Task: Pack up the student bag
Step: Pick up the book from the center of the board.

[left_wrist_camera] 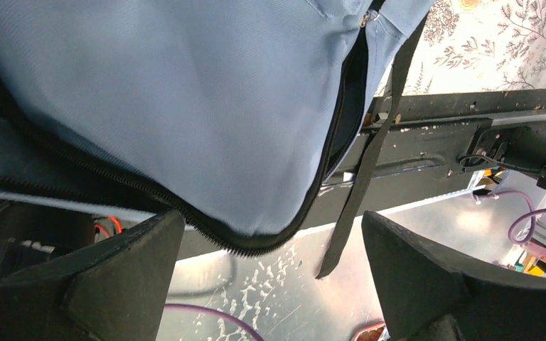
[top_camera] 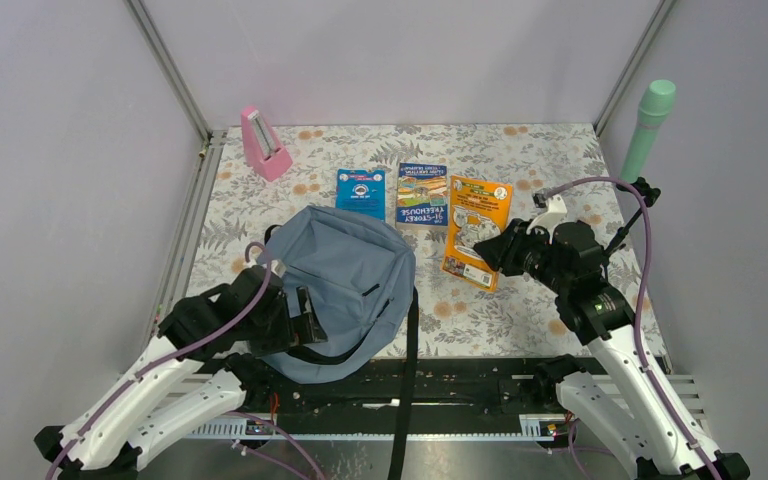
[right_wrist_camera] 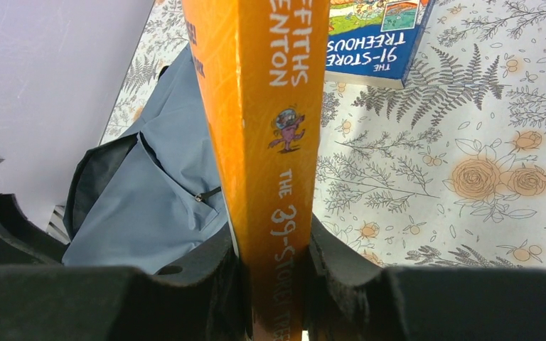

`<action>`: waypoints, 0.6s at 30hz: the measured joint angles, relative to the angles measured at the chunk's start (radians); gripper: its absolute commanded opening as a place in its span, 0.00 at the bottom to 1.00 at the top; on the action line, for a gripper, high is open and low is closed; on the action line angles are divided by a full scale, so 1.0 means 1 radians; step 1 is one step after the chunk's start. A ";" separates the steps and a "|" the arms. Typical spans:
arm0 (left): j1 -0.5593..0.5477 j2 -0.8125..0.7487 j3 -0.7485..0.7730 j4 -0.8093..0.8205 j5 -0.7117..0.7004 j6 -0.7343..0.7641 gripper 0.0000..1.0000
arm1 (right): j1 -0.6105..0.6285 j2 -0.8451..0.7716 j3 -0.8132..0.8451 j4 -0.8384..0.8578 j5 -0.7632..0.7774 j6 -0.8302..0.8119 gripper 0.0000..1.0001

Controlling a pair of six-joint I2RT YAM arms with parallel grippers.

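One backpack [top_camera: 345,270], two blue books [top_camera: 360,192] [top_camera: 422,193], one orange book [right_wrist_camera: 256,106] clamped in the right pincer [right_wrist_camera: 274,249]; the left pincer [left_wrist_camera: 271,234] gapes wide, backpack edge just ahead.

White-shelled arms [top_camera: 150,385] end in black joints and chunky black jaws, trailed by purple cables [top_camera: 644,262].

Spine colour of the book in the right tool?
Orange spine, white lettering; clearest in right wrist view.

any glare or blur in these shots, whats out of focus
Top external: even soft light, sharp, only faint shadows. Left wrist: glare on the metal surface below the student bag. Right wrist: orange book spine crisp, its nearest lettering soft.
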 measured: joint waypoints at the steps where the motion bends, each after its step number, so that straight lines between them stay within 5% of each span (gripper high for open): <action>1: 0.000 0.000 -0.017 0.019 0.000 -0.005 0.99 | 0.000 0.000 0.000 0.000 -0.001 0.001 0.00; 9: 0.000 0.011 -0.117 0.136 -0.004 -0.034 0.94 | 0.000 0.007 -0.002 0.000 -0.040 0.013 0.00; 12: 0.000 0.003 -0.134 0.172 -0.015 -0.036 0.53 | 0.000 0.008 -0.004 0.003 -0.056 0.023 0.00; 18: 0.000 0.002 -0.168 0.245 -0.030 -0.035 0.14 | 0.000 0.019 -0.008 0.009 -0.108 0.024 0.00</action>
